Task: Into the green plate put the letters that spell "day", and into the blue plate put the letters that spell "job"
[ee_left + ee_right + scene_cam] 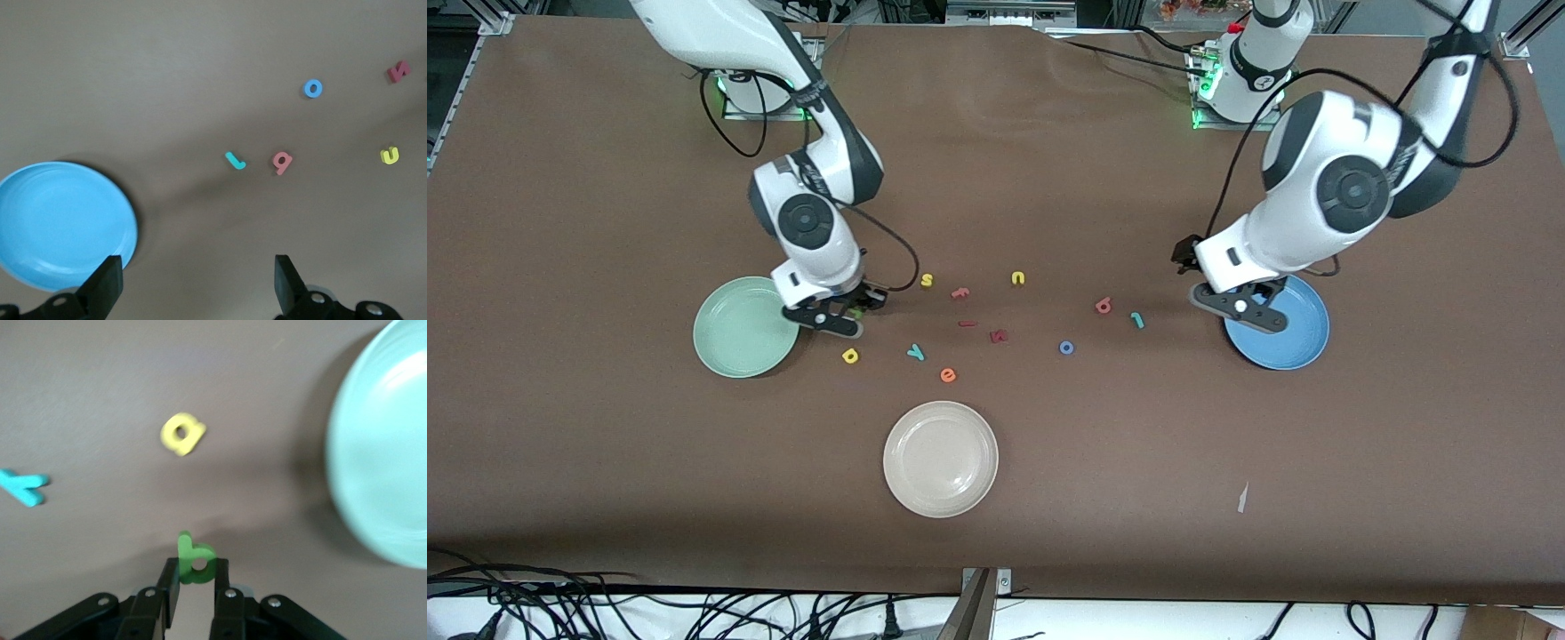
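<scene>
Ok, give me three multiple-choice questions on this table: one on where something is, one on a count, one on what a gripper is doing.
1. The cream plate lies:
A. nearest the front camera
B. beside the blue plate
C. under an arm

2. Plates on the table:
A. two
B. three
C. four

3. The right gripper is:
A. open, empty
B. shut on the green letter
C. shut on the yellow d

Answers:
1 A, lowest in the front view.
2 B, green plate, blue plate, cream plate.
3 B, fingers pinch it.
</scene>
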Robot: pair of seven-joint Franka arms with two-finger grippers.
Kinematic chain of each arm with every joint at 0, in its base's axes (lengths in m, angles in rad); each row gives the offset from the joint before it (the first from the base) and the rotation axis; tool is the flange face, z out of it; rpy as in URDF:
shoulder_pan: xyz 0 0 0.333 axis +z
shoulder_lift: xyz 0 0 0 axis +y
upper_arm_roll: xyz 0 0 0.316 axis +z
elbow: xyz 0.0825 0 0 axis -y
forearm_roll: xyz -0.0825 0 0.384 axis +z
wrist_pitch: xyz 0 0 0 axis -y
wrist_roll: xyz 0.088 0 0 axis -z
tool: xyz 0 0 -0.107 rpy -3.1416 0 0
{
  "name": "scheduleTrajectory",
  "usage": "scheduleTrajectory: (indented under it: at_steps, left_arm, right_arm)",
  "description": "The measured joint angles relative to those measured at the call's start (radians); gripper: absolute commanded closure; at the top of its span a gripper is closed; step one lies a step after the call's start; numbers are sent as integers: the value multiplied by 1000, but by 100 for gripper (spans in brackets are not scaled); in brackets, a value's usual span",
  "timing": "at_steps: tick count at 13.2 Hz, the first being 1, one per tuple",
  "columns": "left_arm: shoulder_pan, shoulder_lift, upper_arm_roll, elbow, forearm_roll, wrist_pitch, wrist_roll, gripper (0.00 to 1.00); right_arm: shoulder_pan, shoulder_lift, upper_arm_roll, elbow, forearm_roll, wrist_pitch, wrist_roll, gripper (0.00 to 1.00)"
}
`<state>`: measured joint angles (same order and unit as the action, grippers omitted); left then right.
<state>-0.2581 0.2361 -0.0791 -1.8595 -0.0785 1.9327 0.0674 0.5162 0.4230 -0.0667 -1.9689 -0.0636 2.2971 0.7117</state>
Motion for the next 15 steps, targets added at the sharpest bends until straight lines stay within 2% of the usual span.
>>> scheduleTrajectory:
  at_steps: [2,5,7,8,9,10,13,15]
  left_arm:
    - [-43,55,0,-2,0,37,-54,0]
    - [-103,118,0,-2,0,127,-352,0]
    - [-121,140,0,-2,0,154,-449,0]
    - [-120,146,2,-1,0,158,-460,0]
    - [-115,149,6,0,0,160,-461,0]
    - [-108,152,10,1,0,160,-462,0]
    - [-78,178,13,1,0,175,-455,0]
    - [-65,203,13,1,0,207,-430,0]
  right_arm:
    - [-1,-35,-76,24,0,-84,-151,88]
    - [-14,-28,-194,8,2,-85,-373,88]
    - [-45,1,-209,-32,2,-9,-434,88]
    - [-57,18,-209,-66,2,58,-454,76]
    - [-63,31,-209,-100,2,115,-463,23]
    - [-64,39,-209,-120,2,143,-464,0]
    - [-64,32,-208,-122,2,151,-465,0]
    - [-63,15,-191,-85,14,100,-465,0]
